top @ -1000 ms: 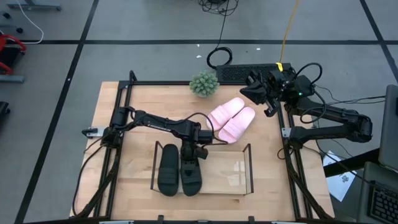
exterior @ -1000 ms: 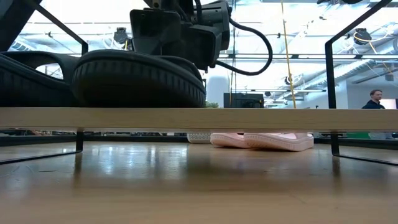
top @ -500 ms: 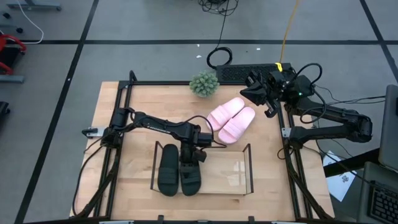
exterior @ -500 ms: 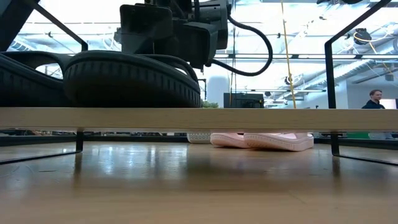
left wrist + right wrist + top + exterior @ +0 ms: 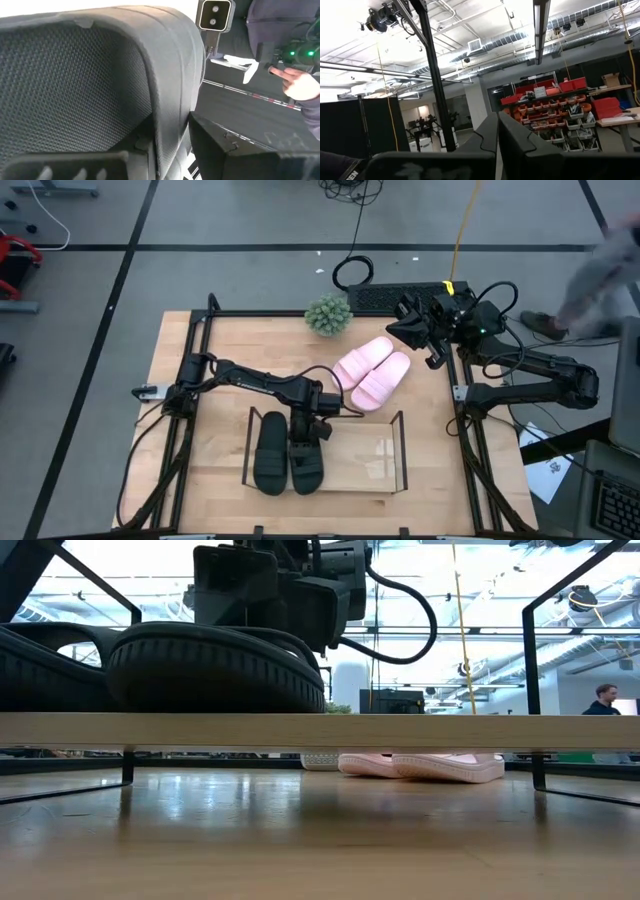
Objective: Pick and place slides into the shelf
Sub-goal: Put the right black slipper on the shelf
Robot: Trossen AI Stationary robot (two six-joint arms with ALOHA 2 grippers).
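Observation:
Two black slides (image 5: pixel 270 452) (image 5: pixel 306 458) lie side by side on the left half of the clear shelf (image 5: pixel 385 465), their soles on its panel (image 5: pixel 420 730). My left gripper (image 5: pixel 308 425) is shut on the strap of the right-hand black slide (image 5: pixel 215 665). Two pink slides (image 5: pixel 372 375) lie on the table behind the shelf and show under the panel in the low view (image 5: pixel 420 765). My right gripper (image 5: pixel 403 330) hangs shut, raised past the table's far right corner, its fingers (image 5: pixel 490 145) together and touching nothing. My left gripper has the black slide's strap between its two fingers. One finger (image 5: pixel 225 150) is outside the strap and the other is on the footbed side (image 5: pixel 65 85). The fingers slant down from the far side. The slide's sole lies on the shelf panel.
A small green plant (image 5: pixel 328 315) stands at the table's far edge, with a dark keyboard (image 5: pixel 395 298) behind it. The shelf's right half (image 5: pixel 370 455) is bare. A black frame (image 5: pixel 205 330) rims the table. A person (image 5: pixel 600 260) moves beyond the far right corner.
My left gripper has shifted the held black slide slightly toward the table's left on the shelf panel, staying shut on it. A person has come into view beyond the table's far right corner.

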